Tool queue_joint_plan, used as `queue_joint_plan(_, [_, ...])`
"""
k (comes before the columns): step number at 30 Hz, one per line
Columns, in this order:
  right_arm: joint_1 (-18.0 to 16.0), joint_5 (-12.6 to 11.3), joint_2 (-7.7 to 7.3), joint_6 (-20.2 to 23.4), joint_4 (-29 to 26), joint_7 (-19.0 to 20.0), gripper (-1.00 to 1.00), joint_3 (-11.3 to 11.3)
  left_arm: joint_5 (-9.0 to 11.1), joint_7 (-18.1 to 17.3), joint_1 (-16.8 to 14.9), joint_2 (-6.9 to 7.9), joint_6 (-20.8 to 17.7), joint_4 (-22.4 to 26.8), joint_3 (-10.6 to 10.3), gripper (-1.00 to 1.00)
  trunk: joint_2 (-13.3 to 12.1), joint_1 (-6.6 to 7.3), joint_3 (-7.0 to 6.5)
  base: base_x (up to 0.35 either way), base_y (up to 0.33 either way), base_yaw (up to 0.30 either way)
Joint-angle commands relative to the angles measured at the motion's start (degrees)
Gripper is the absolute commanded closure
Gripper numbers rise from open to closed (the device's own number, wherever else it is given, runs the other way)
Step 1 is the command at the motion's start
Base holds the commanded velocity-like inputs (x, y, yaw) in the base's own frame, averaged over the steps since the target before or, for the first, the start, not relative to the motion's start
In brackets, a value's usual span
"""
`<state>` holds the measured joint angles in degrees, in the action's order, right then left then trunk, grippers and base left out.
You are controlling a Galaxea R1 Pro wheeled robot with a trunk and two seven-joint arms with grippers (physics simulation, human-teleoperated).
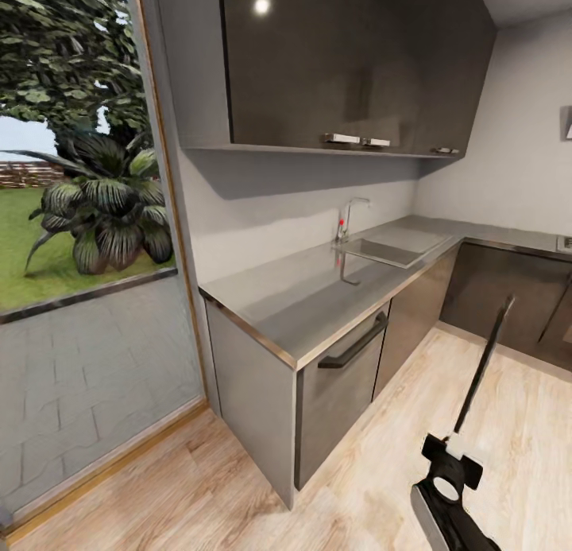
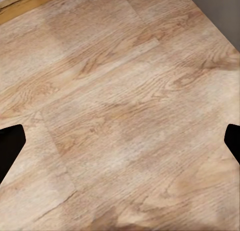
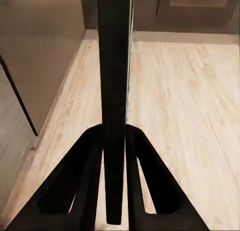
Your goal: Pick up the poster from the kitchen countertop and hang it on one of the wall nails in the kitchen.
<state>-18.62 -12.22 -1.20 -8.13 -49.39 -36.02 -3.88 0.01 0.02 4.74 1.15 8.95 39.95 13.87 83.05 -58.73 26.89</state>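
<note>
- The poster (image 1: 482, 366), seen edge-on, is clamped in the right gripper (image 3: 114, 141) above the wood floor (image 1: 238, 487).
- The kitchen countertop (image 1: 318, 296) with sink (image 1: 385, 251) lies ahead.
- The left gripper (image 2: 120, 136) is spread wide, holding nothing.

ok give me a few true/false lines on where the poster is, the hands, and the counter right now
1. The right hand is clamped on the poster, seen edge-on. True.
2. The poster lies flat on the kitchen countertop. False: it is held above the wood floor, clear of the worktop.
3. The left hand holds something. False: its fingers are spread with only floor between them.
4. A tap stands by the sink. True.
</note>
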Motion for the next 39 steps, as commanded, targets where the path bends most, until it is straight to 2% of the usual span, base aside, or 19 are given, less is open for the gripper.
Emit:
queue_joint_plan(1, [0.6,-0.6,-0.02,-0.9,0.3,1.8,1.0,-0.8,0.0,0.0,0.0,-0.01,0.1,0.0,0.0,-1.0,0.0,0.0,0.04,0.0,0.0,0.0])
queue_joint_plan(2, [2.6,-0.7,-0.03,-2.6,1.7,6.4,1.0,-3.2,0.0,0.0,0.0,-0.01,0.1,0.0,0.0,-1.0,0.0,0.0,0.04,0.0,0.0,0.0])
queue_joint_plan(4, [4.3,-0.7,-0.03,-4.0,2.8,10.0,1.0,-4.7,0.0,-0.1,0.0,-0.01,0.1,0.0,0.0,-1.0,0.0,0.0,0.04,0.0,0.0,0.0])
queue_joint_plan(7, [6.6,-0.7,-0.03,-5.9,4.3,13.7,1.0,-5.7,0.0,-0.1,0.0,-0.01,0.0,0.0,0.0,-1.0,0.0,0.0,0.04,0.0,0.0,0.0])
queue_joint_plan(10, [8.1,-0.7,-0.03,-8.7,5.1,15.5,1.0,-6.0,0.0,-0.1,0.0,-0.01,0.0,0.0,0.0,-1.0,0.0,0.0,0.04,0.0,0.0,0.0])
queue_joint_plan(17, [10.3,-0.6,-0.04,-11.5,5.8,17.0,1.0,-6.3,0.0,-0.1,0.0,-0.01,0.1,0.0,0.0,-1.0,0.0,0.0,0.04,-0.115,-0.039,0.045])
queue_joint_plan(28, [10.5,-0.5,-0.03,-11.6,5.8,17.0,1.0,-6.3,0.0,-0.1,0.0,-0.01,0.1,0.0,0.0,-1.0,0.0,0.0,0.04,-0.175,-0.019,0.257])
queue_joint_plan(33, [10.5,-0.4,-0.04,-11.4,5.8,16.9,1.0,-6.3,0.0,-0.2,0.0,-0.01,0.1,0.1,0.0,-1.0,0.0,0.0,0.04,-0.247,0.0,0.054])
queue_joint_plan(39, [10.5,-0.4,-0.03,-11.5,6.5,16.9,1.0,-6.1,0.0,0.0,0.0,-0.09,0.2,0.5,-0.1,-1.0,0.0,0.0,0.04,-0.036,0.0,0.004])
